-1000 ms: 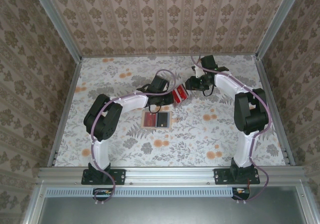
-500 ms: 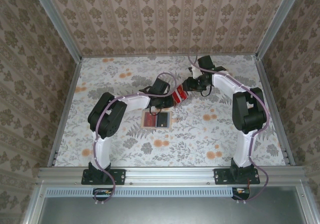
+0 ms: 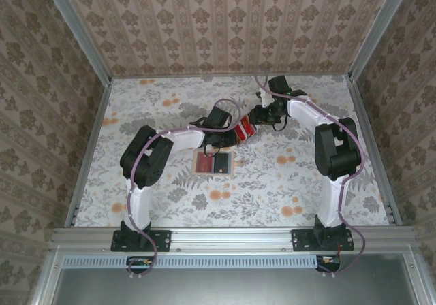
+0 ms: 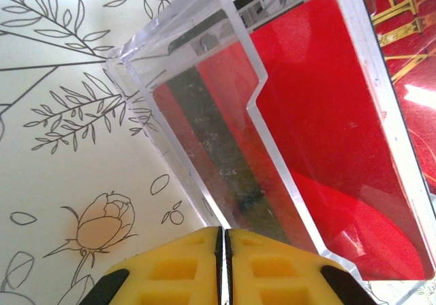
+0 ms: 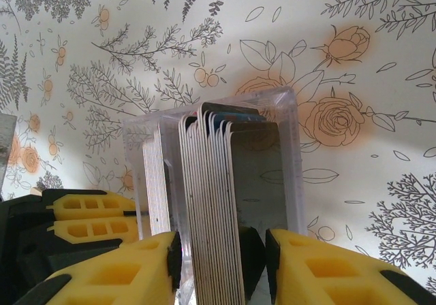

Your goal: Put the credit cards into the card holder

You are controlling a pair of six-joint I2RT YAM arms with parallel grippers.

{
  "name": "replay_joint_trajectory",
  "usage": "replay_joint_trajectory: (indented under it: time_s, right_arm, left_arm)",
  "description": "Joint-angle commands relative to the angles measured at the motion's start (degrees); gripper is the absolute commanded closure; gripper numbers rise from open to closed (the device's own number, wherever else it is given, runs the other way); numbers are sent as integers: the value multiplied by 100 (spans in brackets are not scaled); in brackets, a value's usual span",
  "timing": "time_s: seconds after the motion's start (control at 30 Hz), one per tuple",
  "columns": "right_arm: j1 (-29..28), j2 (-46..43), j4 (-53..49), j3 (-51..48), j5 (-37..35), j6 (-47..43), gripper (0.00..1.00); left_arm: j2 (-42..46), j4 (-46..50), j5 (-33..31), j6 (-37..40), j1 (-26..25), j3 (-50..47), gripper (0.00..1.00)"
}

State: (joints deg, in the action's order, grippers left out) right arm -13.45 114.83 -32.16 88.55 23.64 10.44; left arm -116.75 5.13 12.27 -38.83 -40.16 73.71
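Floral table [image 3: 272, 182]; open card holder [image 3: 214, 173] lying flat.

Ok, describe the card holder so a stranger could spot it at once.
On the floral table, look at the middle, just this side of the clear box of red cards. The card holder lies there open and flat: the only tan-edged square, one half red, one dark.

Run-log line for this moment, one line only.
left gripper: shut on clear case | right gripper: straddling credit cards in case, grip unclear | card holder: open flat on table
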Motion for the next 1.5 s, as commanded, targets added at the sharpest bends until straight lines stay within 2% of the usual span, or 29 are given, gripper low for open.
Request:
replay_joint_trajectory:
  time_s: [0.0, 0.23, 0.57, 0.8, 1.23, 1.47]
  right_arm:
    - [-71, -342, -91, -53, 295, -7, 61]
    - [-66, -349, -88, -65, 285, 2, 65]
    - [-37, -396, -186, -44, 39, -15, 84]
    - [-1, -705, -150, -136, -58, 36, 92]
    - [8, -1461, -138, -496, -200, 133, 95]
    - [3, -2051, 74, -811, 206, 511, 95]
  left_arm:
    - [-67, -55, 98, -50, -24, 179, 87]
    - [-32, -73, 70, -54, -43, 152, 87]
    - [92, -12, 38, -37, -43, 102, 87]
    - [319, -20, 2, 3, -34, -2, 87]
    - [906, -152, 32, -6, -18, -281, 87]
    - [1529, -570, 391, -112, 153, -802, 87]
